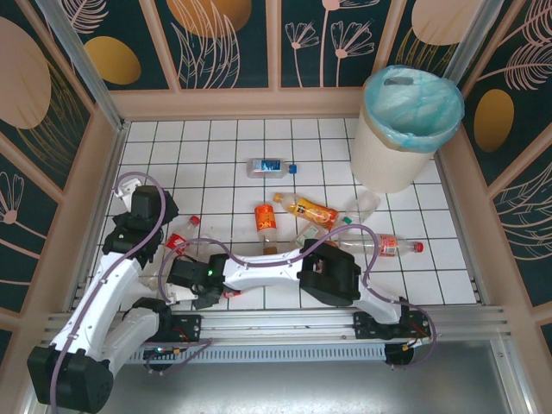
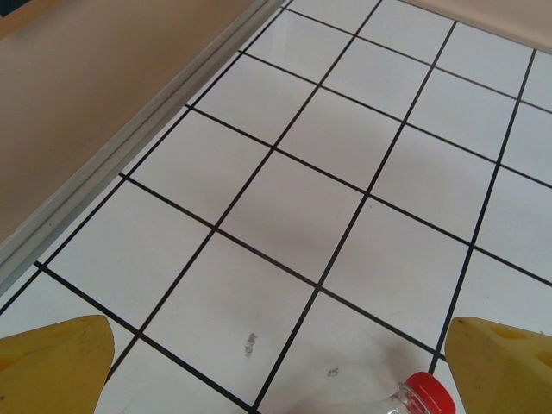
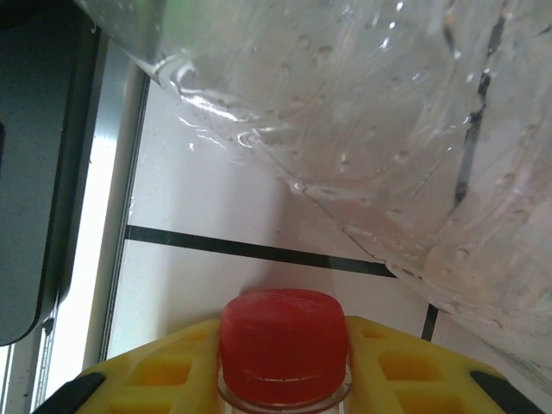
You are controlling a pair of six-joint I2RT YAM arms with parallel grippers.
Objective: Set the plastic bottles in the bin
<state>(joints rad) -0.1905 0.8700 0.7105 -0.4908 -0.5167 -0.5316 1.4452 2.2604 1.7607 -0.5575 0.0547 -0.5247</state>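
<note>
My right gripper (image 3: 283, 379) is shut on a clear plastic bottle, its yellow fingers (image 3: 151, 379) pressed on either side of the neck just under the red cap (image 3: 283, 341). A second clear bottle (image 3: 388, 129) lies just beyond that cap. From above, the right gripper (image 1: 172, 289) reaches to the near left. My left gripper (image 2: 276, 371) is open over white tiles, and a red-capped bottle (image 2: 423, 397) pokes in by its right finger (image 2: 504, 366). More bottles (image 1: 306, 210) lie mid-floor, one with a blue label (image 1: 265, 166). The bin (image 1: 405, 125), lined with a turquoise bag, stands at the far right.
A long clear bottle with a red cap (image 1: 384, 247) lies right of centre, close to the right arm's elbow. Dark patterned walls with beige frames fence the tiled floor (image 1: 216, 138). A metal rail (image 1: 285, 323) runs along the near edge, and the left wall's rail (image 2: 129, 142) is close to my left gripper.
</note>
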